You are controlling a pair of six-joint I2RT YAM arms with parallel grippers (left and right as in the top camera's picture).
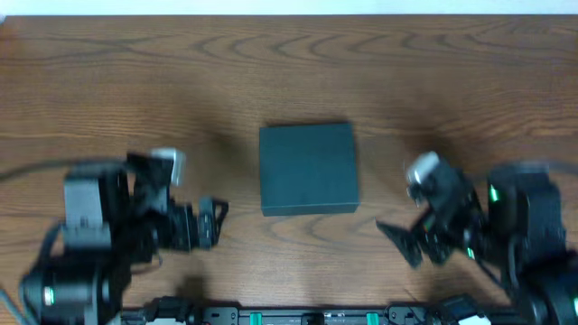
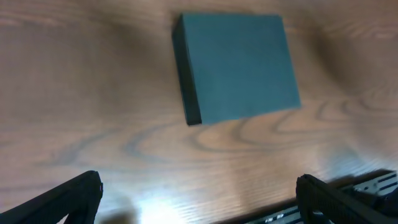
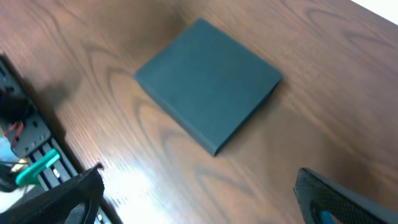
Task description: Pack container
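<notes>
The container (image 1: pixel 308 169) is a matte dark teal, roughly square box lying closed and flat in the middle of the wooden table. It also shows in the left wrist view (image 2: pixel 237 67) and the right wrist view (image 3: pixel 208 83). My left gripper (image 1: pixel 215 219) is open and empty, left of the box and nearer the front edge; its fingers frame bare wood in its wrist view (image 2: pixel 199 196). My right gripper (image 1: pixel 402 242) is open and empty, right of the box near the front edge; its wrist view (image 3: pixel 202 196) shows wide-spread fingers over bare wood.
The wooden table (image 1: pixel 289 72) stretches wide behind and beside the box. A black rail with green clips (image 1: pixel 298 316) runs along the front edge, also seen in the right wrist view (image 3: pixel 28 146).
</notes>
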